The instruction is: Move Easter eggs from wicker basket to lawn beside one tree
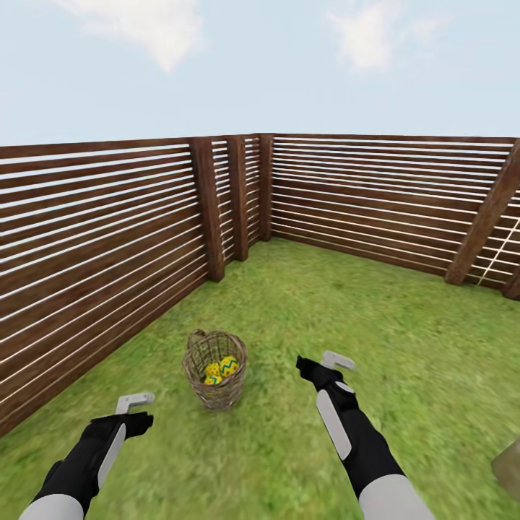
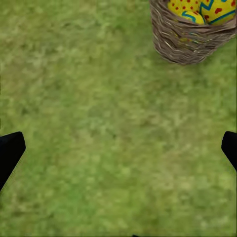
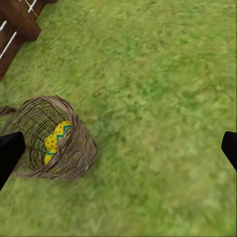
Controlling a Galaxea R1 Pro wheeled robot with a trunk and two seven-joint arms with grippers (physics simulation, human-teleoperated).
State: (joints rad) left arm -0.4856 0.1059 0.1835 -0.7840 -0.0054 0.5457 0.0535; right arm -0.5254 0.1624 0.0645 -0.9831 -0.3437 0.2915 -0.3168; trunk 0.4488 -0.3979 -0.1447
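Yellow eggs with red dots and blue-green zigzag bands (image 1: 221, 370) are seen lying inside the small round brown wicker basket (image 1: 214, 379), which stands upright on the bright green mottled lawn (image 1: 347, 303). The basket is flanked by both grippers, nearer the left. The left gripper (image 1: 135, 408) and right gripper (image 1: 326, 363) are held above bare grass, fingers spread apart, empty. A dark brown slatted wooden fence (image 1: 101, 217) bounds the corner behind.

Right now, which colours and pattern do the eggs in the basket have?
The Easter eggs are yellow with red dots and a blue-green zigzag band, clearest in the left wrist view.
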